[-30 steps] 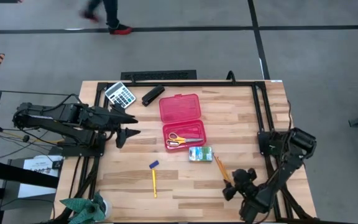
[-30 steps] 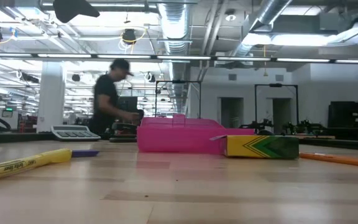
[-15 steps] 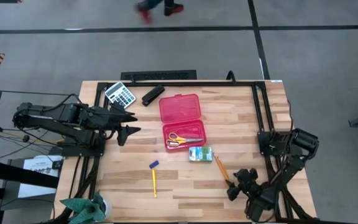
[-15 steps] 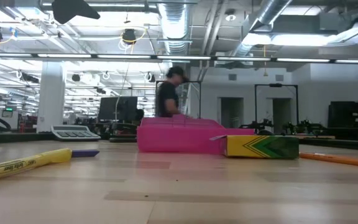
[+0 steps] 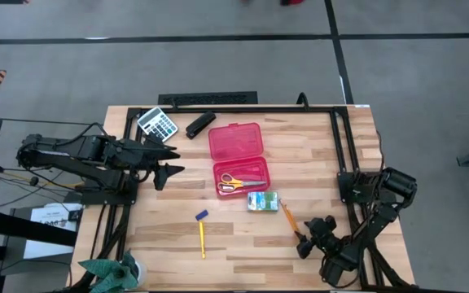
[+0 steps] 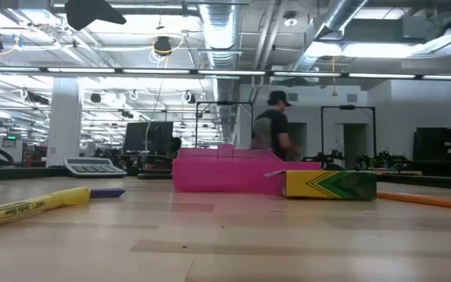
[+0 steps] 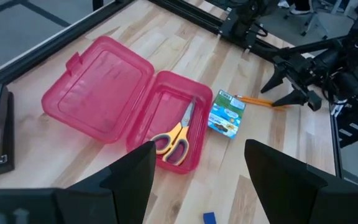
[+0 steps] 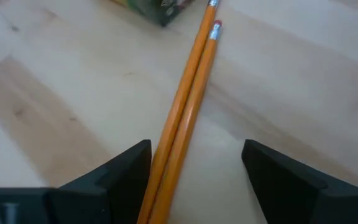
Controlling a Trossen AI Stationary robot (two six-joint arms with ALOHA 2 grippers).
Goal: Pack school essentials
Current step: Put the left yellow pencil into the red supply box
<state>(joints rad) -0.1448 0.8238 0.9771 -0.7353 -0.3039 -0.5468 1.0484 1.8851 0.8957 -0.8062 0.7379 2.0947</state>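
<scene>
An open pink pencil case (image 5: pixel 238 159) lies mid-table with yellow-handled scissors (image 5: pixel 241 183) in its near half. The green-and-white packet (image 5: pixel 262 201) lies just near of it. Two orange pencils (image 5: pixel 288 220) lie side by side to the packet's right. The yellow pen (image 5: pixel 202 238) and tiny blue piece (image 5: pixel 202 215) lie toward the near left. My right gripper (image 5: pixel 304 242) is open over the pencils' near end; in the right wrist view its fingers flank the pencils (image 8: pixel 188 106) without touching. My left gripper (image 5: pixel 169 163) waits open at the left edge.
A grey calculator (image 5: pixel 157 124) and a black stapler (image 5: pixel 200 124) lie at the far left corner. A black frame (image 5: pixel 336 138) runs along the table's far and right sides. Something green and crumpled (image 5: pixel 112 273) sits off the near left corner. A person (image 6: pixel 272 137) walks in the room behind.
My right gripper has moved slightly lower; neither gripper has clearly opened or shut. A person in the room beyond the table has walked across from left to right in the low view.
</scene>
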